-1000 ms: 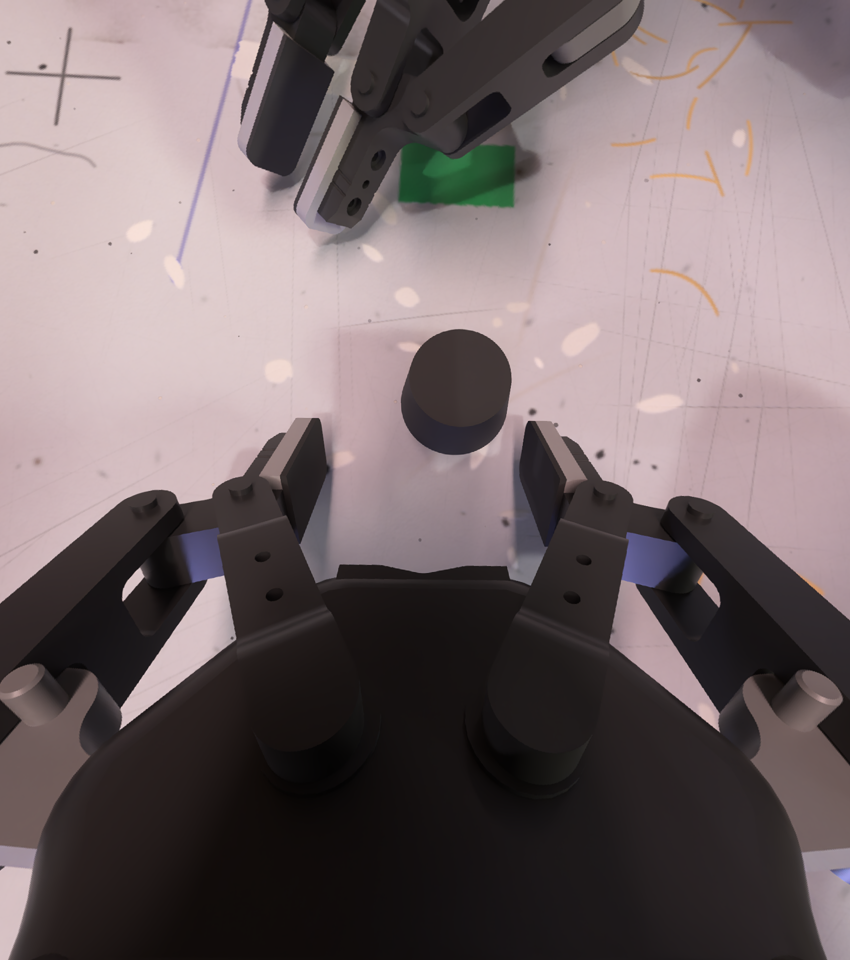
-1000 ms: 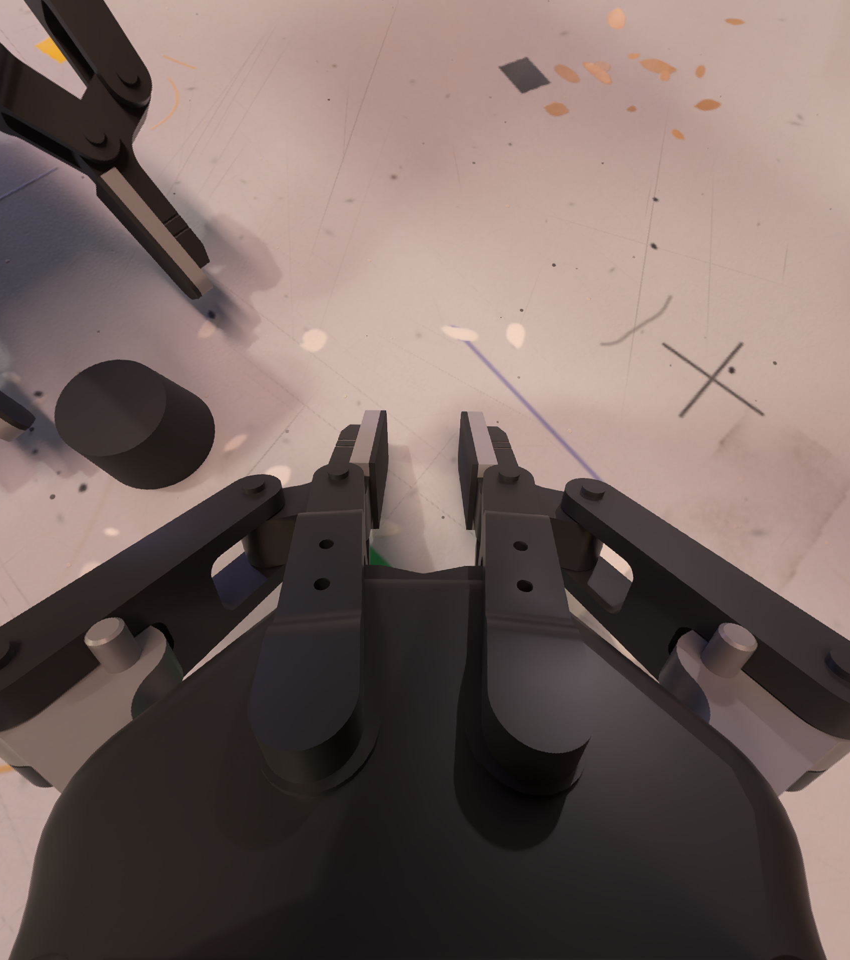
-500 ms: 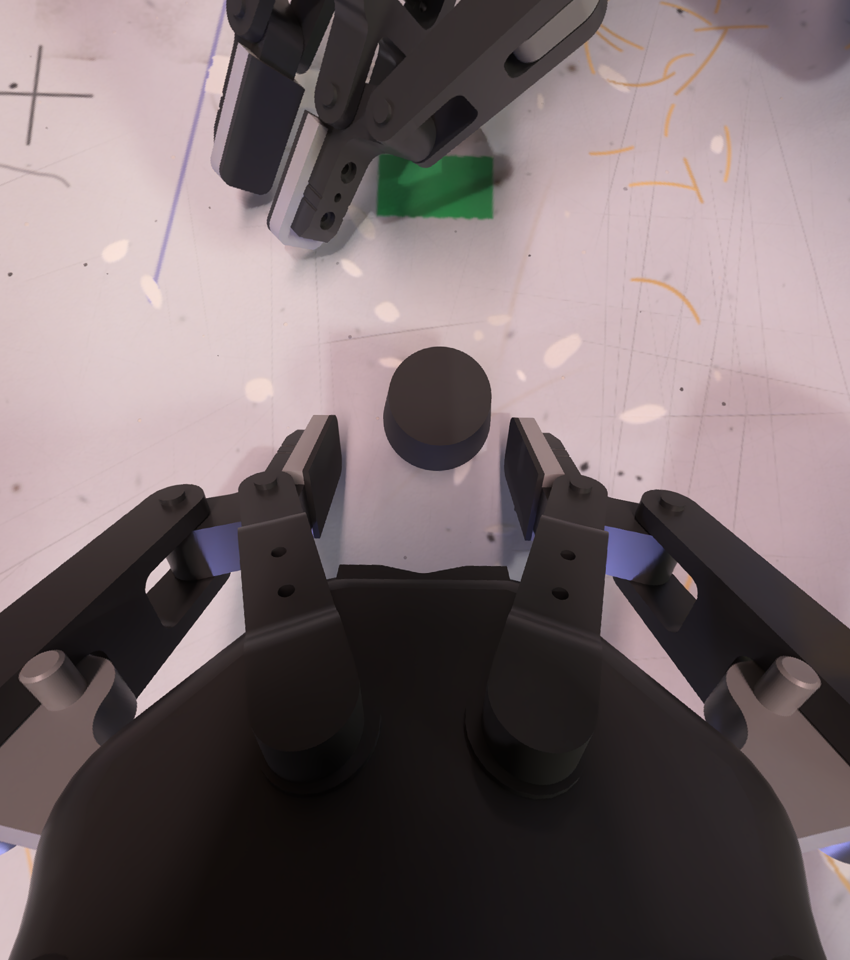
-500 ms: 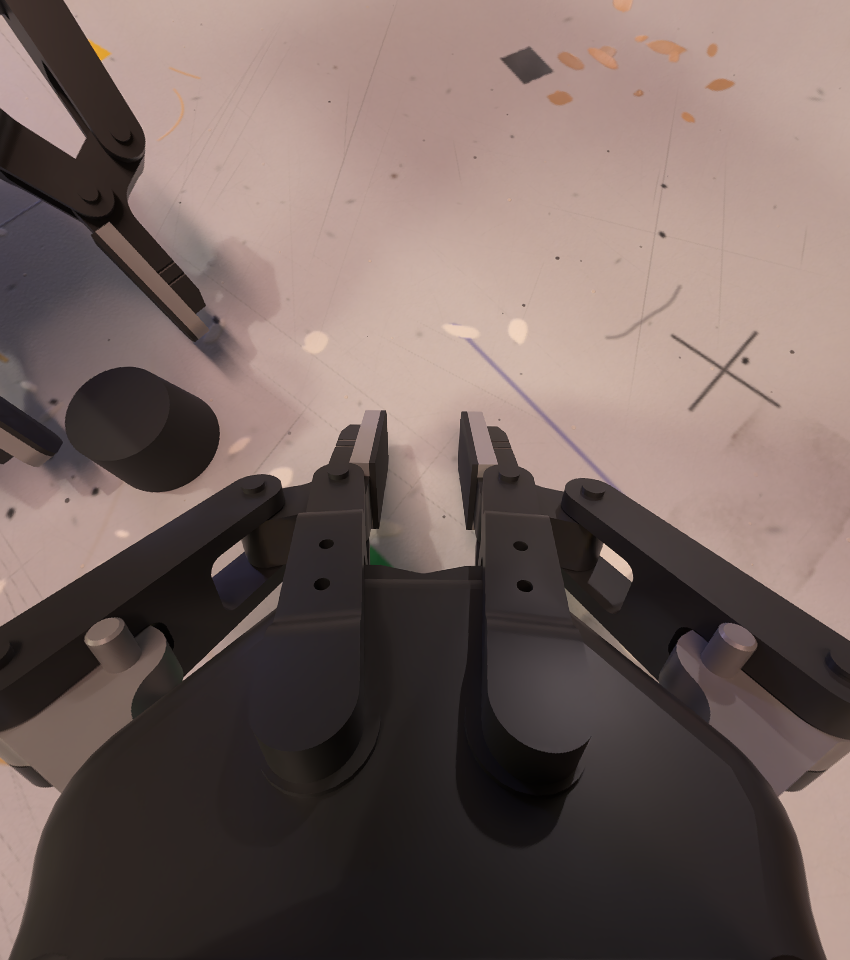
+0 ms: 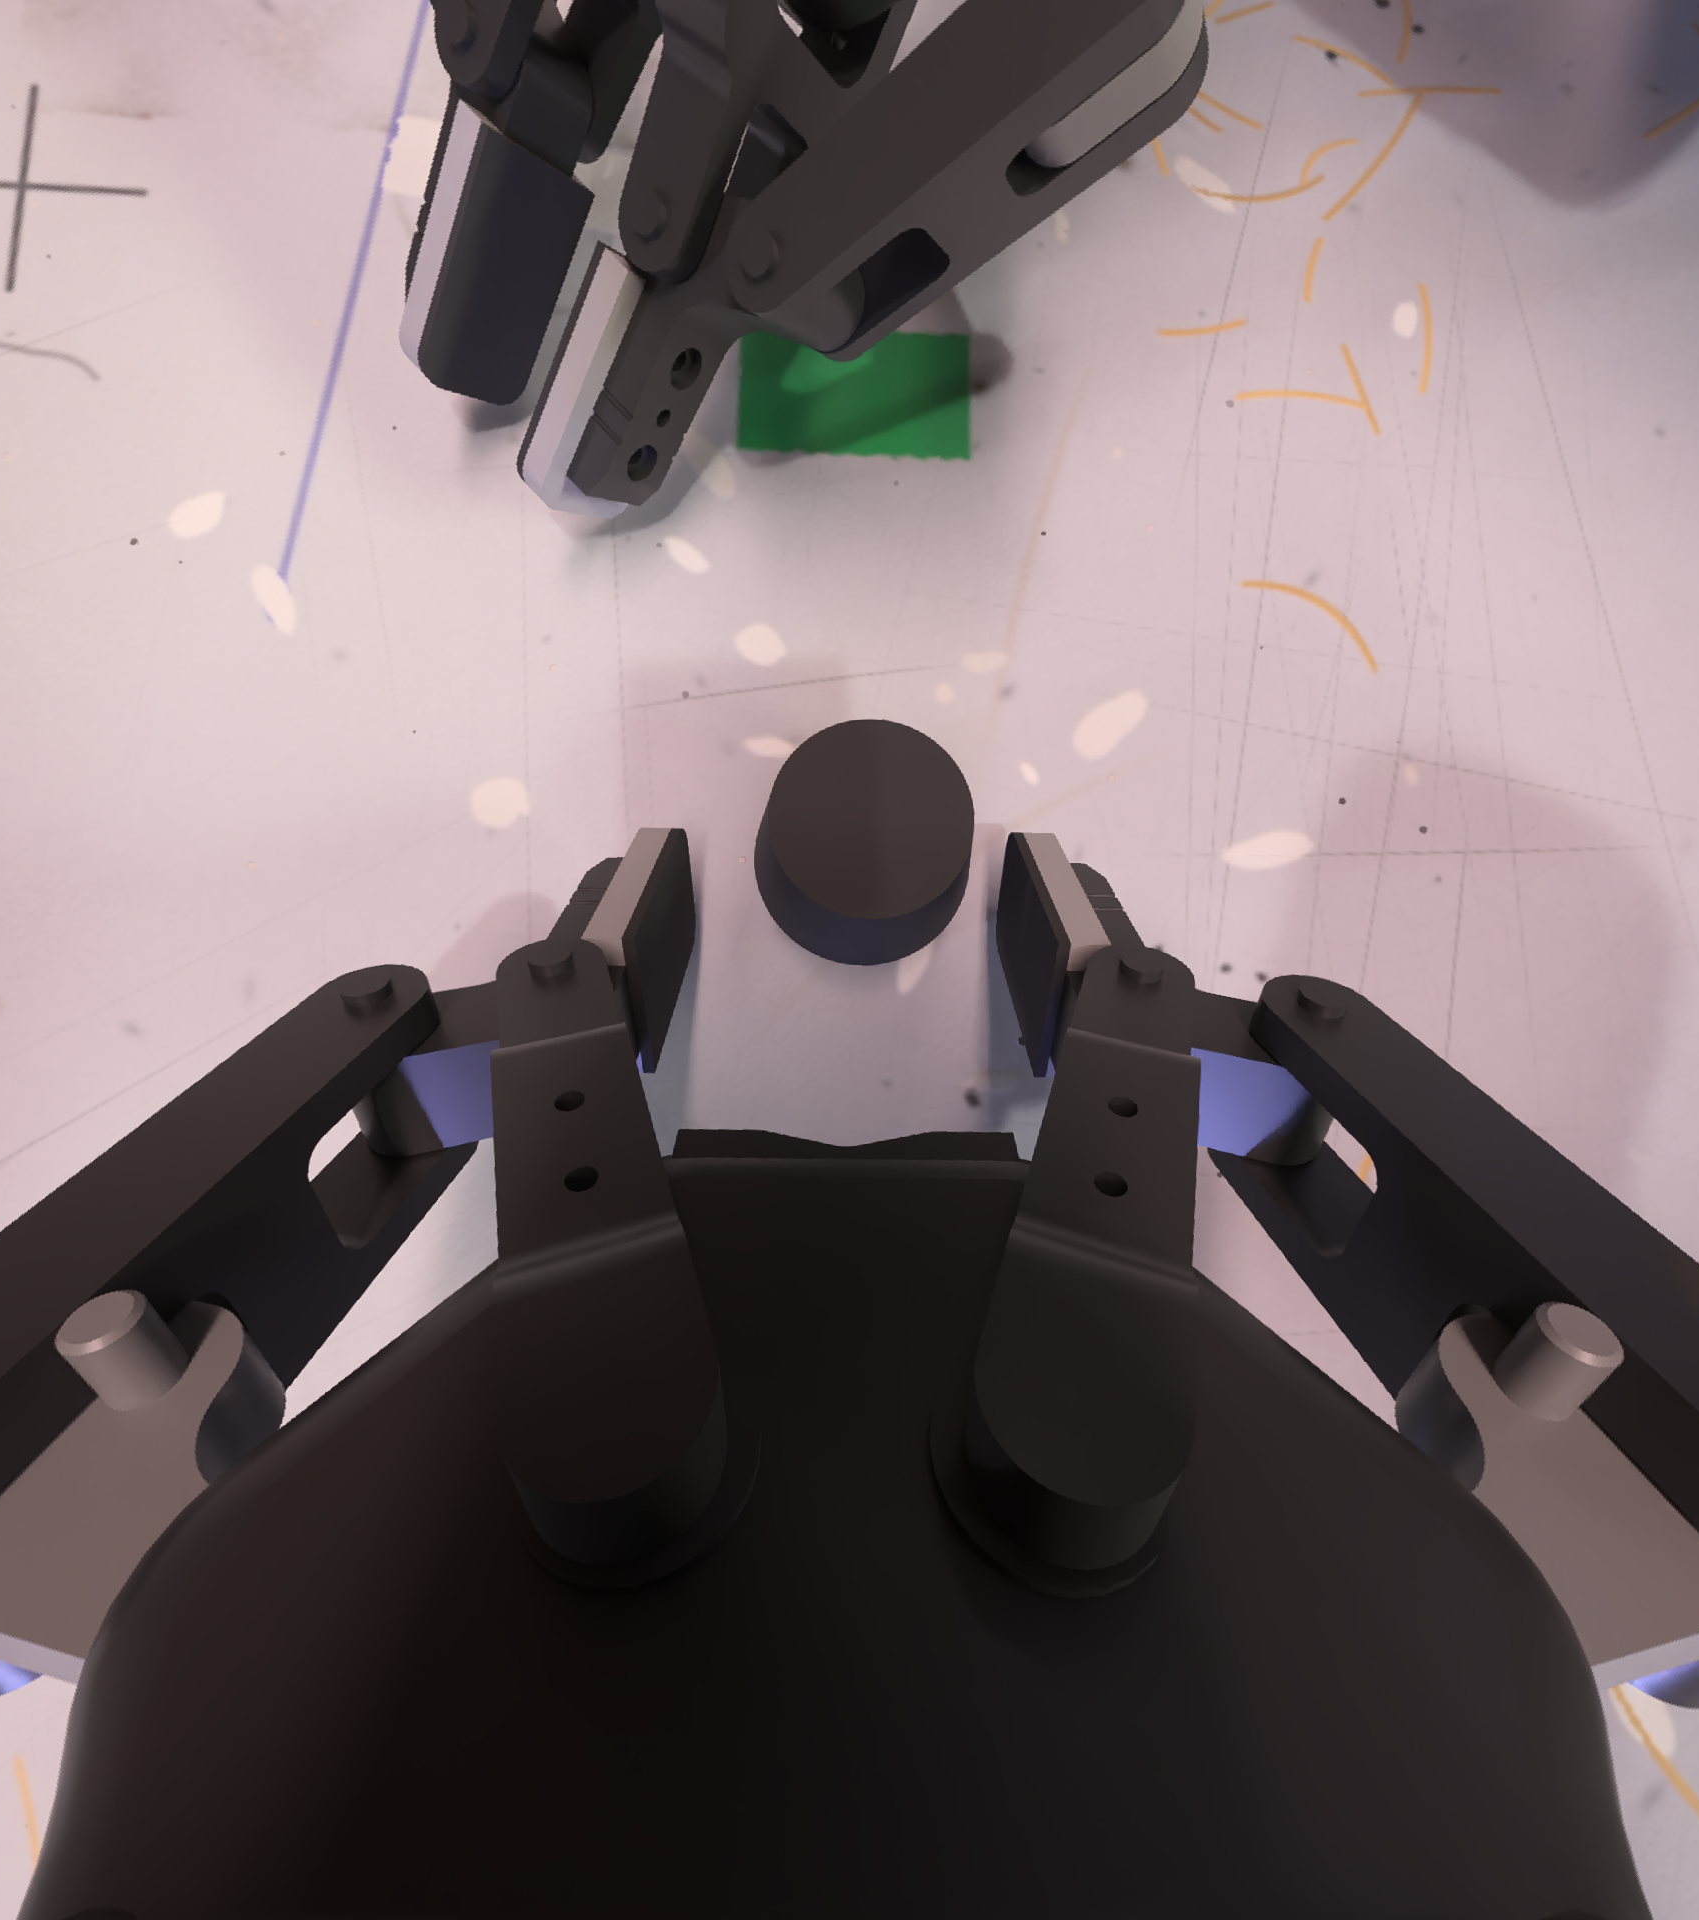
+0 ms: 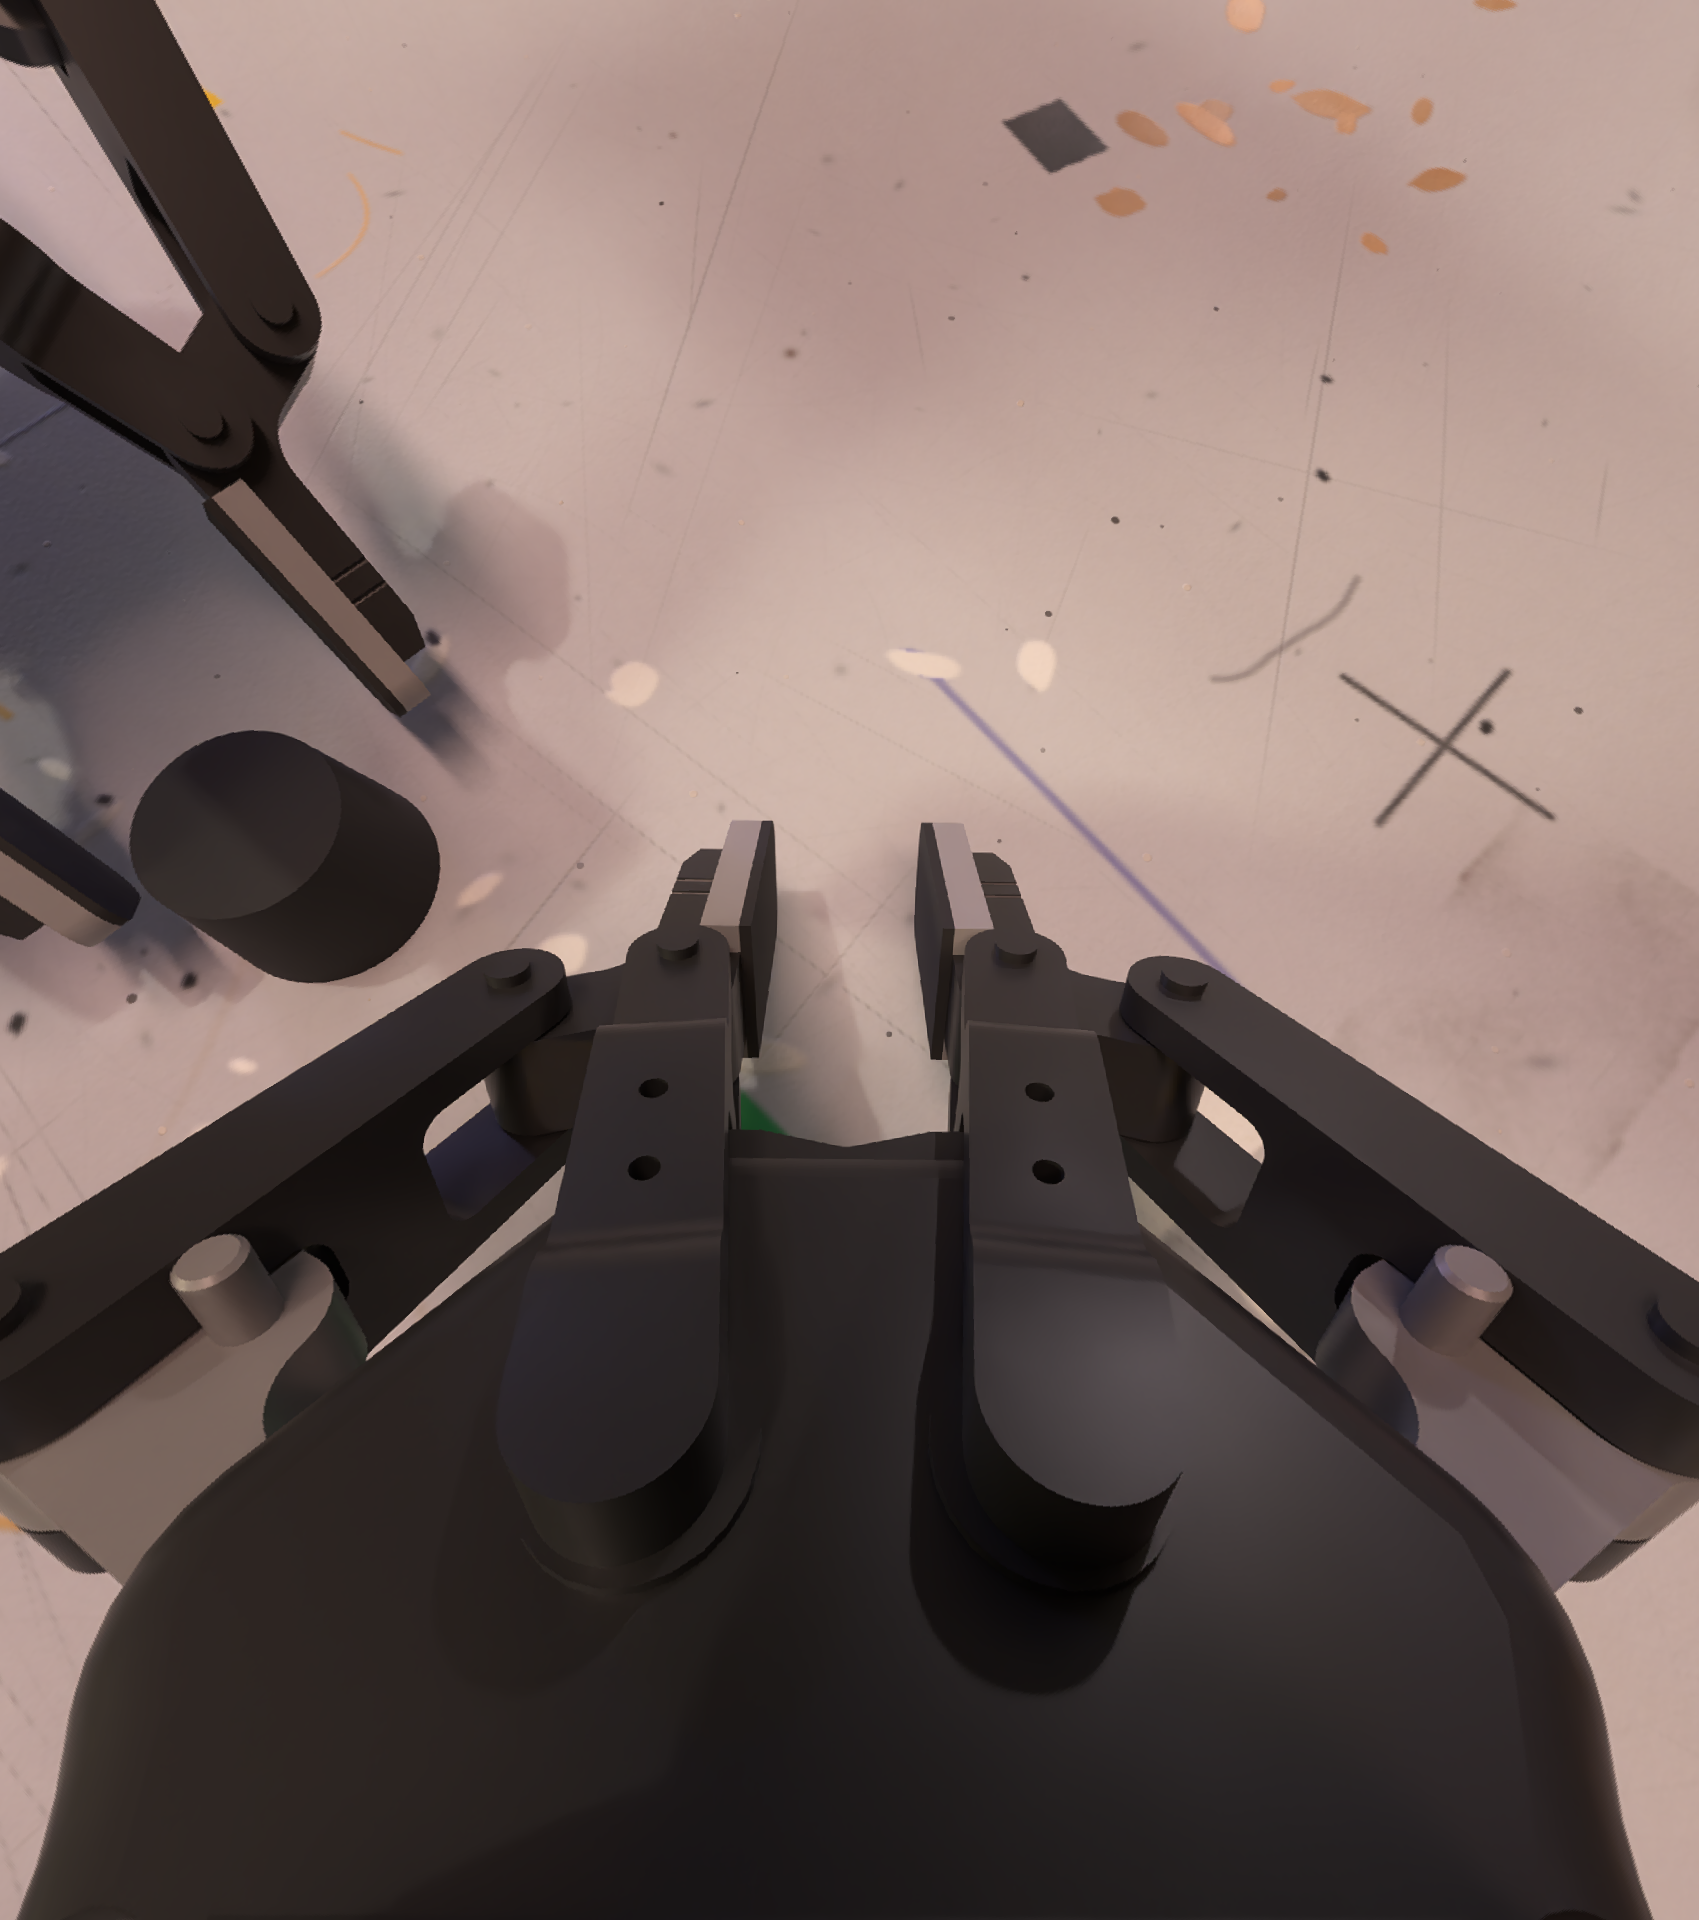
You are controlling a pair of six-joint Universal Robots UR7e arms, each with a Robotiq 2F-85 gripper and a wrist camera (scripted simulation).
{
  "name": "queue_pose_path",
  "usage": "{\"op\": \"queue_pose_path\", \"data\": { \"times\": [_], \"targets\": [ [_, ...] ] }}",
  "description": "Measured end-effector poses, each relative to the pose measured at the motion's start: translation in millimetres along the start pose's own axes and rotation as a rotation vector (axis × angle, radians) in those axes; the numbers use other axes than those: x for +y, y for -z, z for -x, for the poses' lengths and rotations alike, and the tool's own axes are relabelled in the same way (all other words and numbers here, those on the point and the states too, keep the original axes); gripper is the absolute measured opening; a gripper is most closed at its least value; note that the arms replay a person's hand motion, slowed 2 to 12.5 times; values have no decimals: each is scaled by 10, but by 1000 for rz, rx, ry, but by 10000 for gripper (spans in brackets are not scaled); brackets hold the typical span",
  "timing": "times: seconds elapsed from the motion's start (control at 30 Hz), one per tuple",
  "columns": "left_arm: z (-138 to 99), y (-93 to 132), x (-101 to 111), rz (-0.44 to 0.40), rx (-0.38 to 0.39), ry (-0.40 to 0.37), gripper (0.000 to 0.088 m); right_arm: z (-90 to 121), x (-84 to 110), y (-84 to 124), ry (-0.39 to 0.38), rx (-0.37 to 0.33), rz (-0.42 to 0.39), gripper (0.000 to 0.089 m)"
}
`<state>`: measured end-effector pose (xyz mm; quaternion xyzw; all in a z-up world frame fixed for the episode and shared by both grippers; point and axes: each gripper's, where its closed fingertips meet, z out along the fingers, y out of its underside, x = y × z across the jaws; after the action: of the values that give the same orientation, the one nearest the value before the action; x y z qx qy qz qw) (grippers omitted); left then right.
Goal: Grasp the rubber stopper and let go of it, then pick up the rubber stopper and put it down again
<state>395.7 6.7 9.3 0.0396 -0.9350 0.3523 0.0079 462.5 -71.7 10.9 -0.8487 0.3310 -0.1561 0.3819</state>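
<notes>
The rubber stopper (image 5: 866, 842) is a dark, short cylinder standing upright on the pale table. My left gripper (image 5: 845, 840) is open, with one finger on each side of the stopper and a small gap at each pad. From the right wrist view the stopper (image 6: 284, 852) stands at the left between the left gripper's fingers (image 6: 325, 592). My right gripper (image 6: 845, 862) holds nothing, its fingers narrowly parted over bare table. It also shows at the top of the left wrist view (image 5: 564, 416), beyond the stopper and apart from it.
A green patch (image 5: 855, 395) lies flat on the table under the right gripper. A drawn cross (image 6: 1442, 743), a thin blue line (image 6: 1084, 831) and a dark square patch (image 6: 1053, 133) mark the scratched, speckled tabletop (image 6: 1032, 416).
The left gripper's fingers have drawn closer together on either side of the stopper and moved slightly forward. The stopper stands where it was. The right gripper has hardly moved.
</notes>
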Motion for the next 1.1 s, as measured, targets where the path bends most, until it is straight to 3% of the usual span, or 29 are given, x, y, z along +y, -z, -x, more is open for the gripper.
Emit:
{"op": "queue_pose_path", "data": {
  "times": [1.1],
  "targets": [
    [-39, -77, -96, -4, 22, 24, 416, 5, -1, 0, -10, -12, 1, 239]
  ]
}}
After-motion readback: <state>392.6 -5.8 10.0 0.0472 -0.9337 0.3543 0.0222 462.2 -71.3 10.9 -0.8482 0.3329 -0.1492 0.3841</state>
